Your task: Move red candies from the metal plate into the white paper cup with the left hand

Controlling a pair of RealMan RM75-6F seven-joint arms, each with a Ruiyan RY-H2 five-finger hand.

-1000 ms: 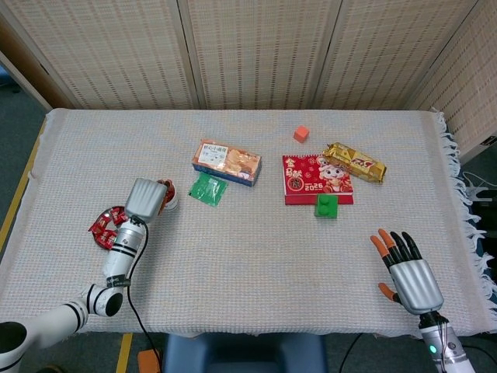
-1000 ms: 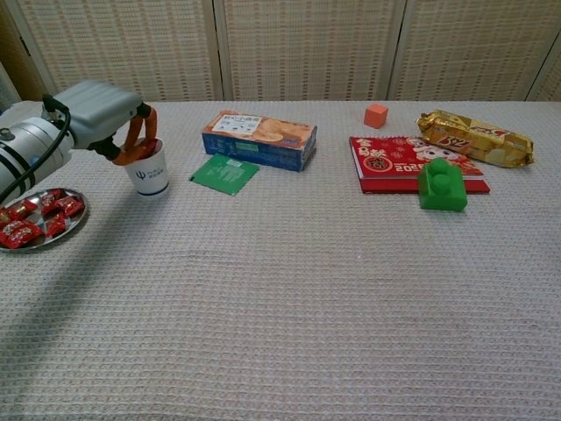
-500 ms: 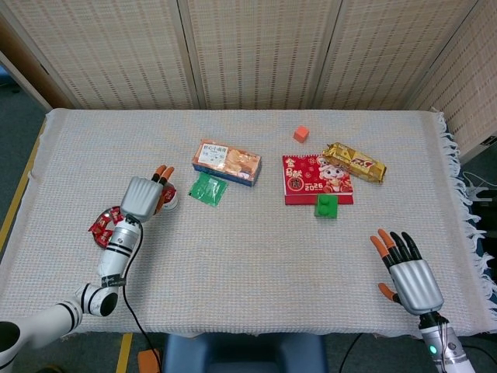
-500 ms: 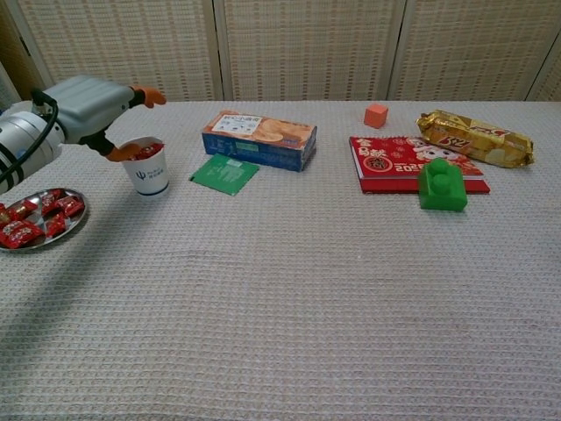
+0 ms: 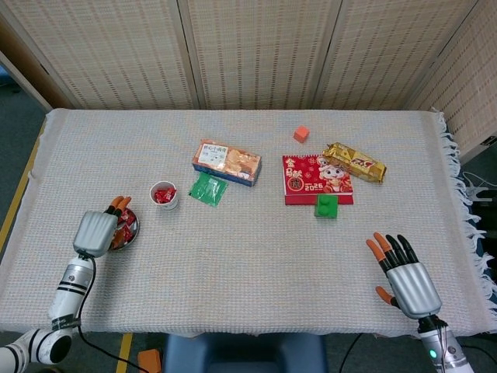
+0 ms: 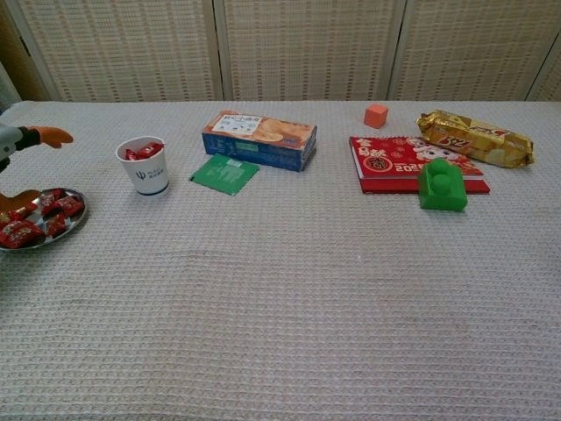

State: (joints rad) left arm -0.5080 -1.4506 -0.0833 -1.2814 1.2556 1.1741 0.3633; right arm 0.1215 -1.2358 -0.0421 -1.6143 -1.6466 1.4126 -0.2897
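The white paper cup [image 5: 164,196] [image 6: 145,168] stands upright left of the middle, with red candies [image 6: 140,152] showing in its mouth. To its left lies the metal plate [image 6: 48,240] [image 5: 134,228] holding several red candies [image 6: 54,206]. My left hand [image 5: 98,231] hovers over the plate's left part, hiding much of it in the head view. In the chest view only a grey-and-black piece of it and its orange fingers [image 6: 54,136] show at the left edge; the fingers are spread and hold nothing. My right hand [image 5: 404,272] hovers open near the table's front right edge.
A biscuit box [image 6: 259,138] and a green packet [image 6: 224,173] lie right of the cup. Further right are a red booklet [image 6: 412,164], a green block [image 6: 441,185], a small orange cube [image 6: 376,115] and a golden snack bag [image 6: 474,137].
My left hand let a candy go over the cup, spread its fingers, then drew back left and toward me to the plate. The right hand barely moved.
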